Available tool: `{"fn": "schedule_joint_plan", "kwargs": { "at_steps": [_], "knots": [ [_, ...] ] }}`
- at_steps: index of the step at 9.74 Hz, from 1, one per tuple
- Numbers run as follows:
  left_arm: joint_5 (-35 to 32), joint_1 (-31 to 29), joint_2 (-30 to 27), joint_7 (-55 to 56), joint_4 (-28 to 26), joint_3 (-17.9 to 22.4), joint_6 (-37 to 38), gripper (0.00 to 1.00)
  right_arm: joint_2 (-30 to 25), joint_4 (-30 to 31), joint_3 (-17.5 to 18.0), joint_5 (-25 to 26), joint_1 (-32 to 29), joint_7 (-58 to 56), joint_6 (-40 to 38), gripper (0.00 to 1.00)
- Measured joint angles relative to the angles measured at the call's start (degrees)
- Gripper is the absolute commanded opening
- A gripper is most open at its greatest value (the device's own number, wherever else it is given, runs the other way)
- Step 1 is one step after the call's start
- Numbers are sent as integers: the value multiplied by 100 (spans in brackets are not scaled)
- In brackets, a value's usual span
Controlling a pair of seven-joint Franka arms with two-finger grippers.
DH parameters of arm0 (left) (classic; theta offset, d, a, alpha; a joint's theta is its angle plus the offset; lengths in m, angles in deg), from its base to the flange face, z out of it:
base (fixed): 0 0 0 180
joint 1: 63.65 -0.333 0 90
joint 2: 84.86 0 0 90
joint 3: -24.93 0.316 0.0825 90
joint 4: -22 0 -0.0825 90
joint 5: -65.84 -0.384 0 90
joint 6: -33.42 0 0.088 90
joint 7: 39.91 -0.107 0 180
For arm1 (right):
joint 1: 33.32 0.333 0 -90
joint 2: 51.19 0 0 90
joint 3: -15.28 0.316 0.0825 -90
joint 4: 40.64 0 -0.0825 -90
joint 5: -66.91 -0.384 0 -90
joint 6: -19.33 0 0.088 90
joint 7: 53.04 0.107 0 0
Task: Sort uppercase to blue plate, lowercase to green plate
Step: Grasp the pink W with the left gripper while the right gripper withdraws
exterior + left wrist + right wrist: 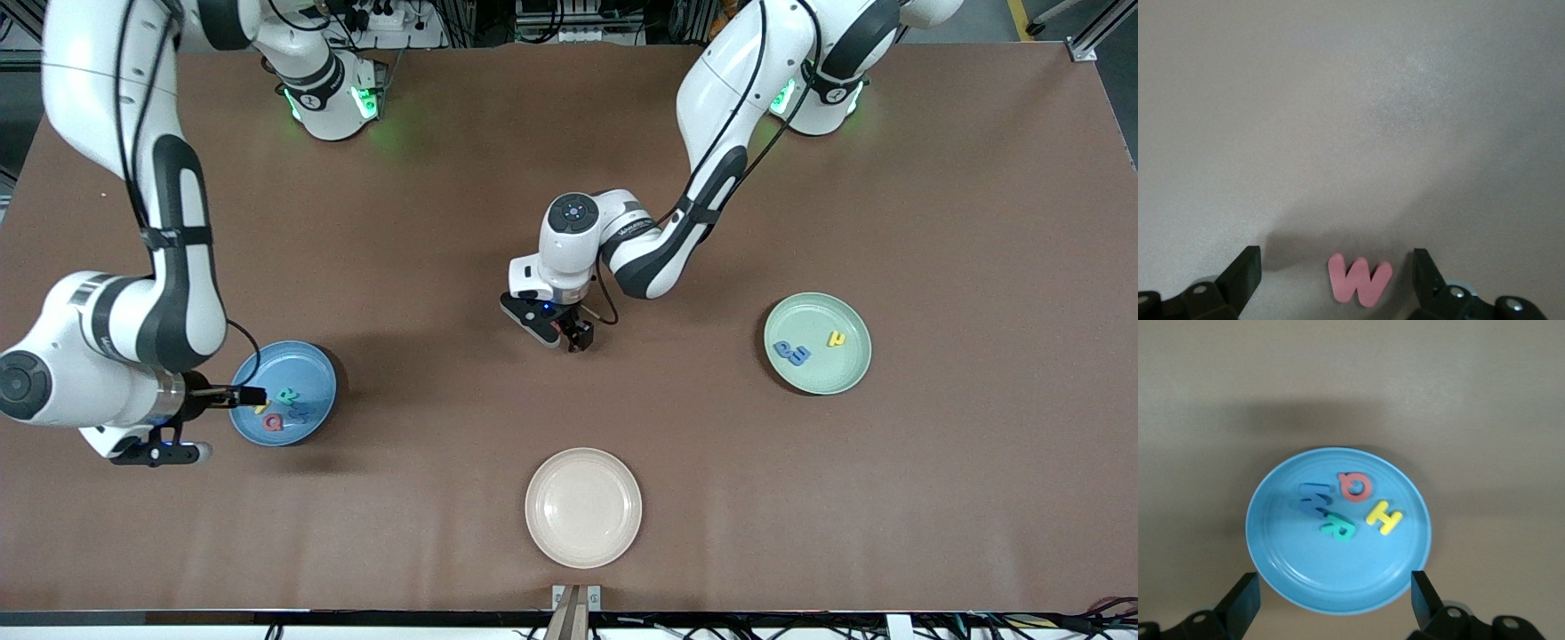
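The blue plate [309, 369] holds the uppercase letters: teal R [287, 395], yellow H [260, 409], red Q [273, 422] and blue W [300, 412]. My right gripper [252, 394] hangs open and empty over the plate's rim; the right wrist view shows the plate [1338, 577] and its letters. The green plate [822, 373] holds two blue lowercase letters [791, 353] and a yellow one [836, 339]. My left gripper [569, 336] is low over mid-table, open, its fingers either side of the red-pink m-like letter [1359, 280], which lies on the table untouched.
A cream plate [583, 507] sits bare near the table's front edge, nearer to the camera than the left gripper. The brown table [933, 489] holds nothing else.
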Motion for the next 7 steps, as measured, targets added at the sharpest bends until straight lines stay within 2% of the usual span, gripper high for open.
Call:
{"fn": "schedule_joint_plan", "kwargs": {
  "at_steps": [1,3,6,7],
  "knots": [
    [0,4,3,0,-3,0,26,100,-284,178,346,234,-214,177,-3,100],
    [12,19,1,3,9,-20,187,98,-820,564,558,454,-257,288,4,100],
    [128,92,-14,14,61,-47,491,77,-1594,893,720,981,-258,490,56,100],
    [129,101,-20,14,67,-47,523,65,-1887,898,796,1177,-250,594,55,100]
  ]
}}
